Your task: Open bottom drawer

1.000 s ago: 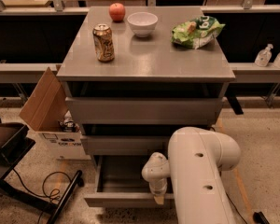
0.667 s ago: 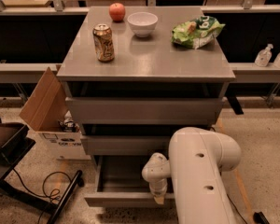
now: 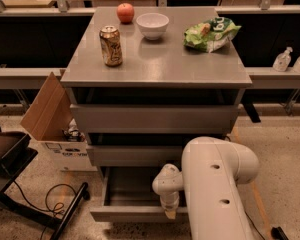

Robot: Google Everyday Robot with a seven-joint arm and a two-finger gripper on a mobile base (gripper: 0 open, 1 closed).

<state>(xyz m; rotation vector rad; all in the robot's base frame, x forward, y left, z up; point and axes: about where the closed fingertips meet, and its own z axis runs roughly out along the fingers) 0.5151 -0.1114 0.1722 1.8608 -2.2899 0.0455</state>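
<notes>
The grey cabinet has three drawers. The bottom drawer (image 3: 135,213) is pulled out toward me, and its shallow grey tray interior shows behind the plain front panel. The two drawer fronts above it (image 3: 155,119) are in. My white arm (image 3: 215,184) comes in from the lower right. My gripper (image 3: 169,213) hangs down from the wrist at the bottom drawer's front edge, right of its middle.
On the cabinet top (image 3: 155,59) stand a gold can (image 3: 111,45), a red apple (image 3: 125,12), a white bowl (image 3: 152,25) and a green chip bag (image 3: 210,33). An open cardboard box (image 3: 55,129) stands left of the cabinet. A black stand and cable (image 3: 50,204) lie at lower left.
</notes>
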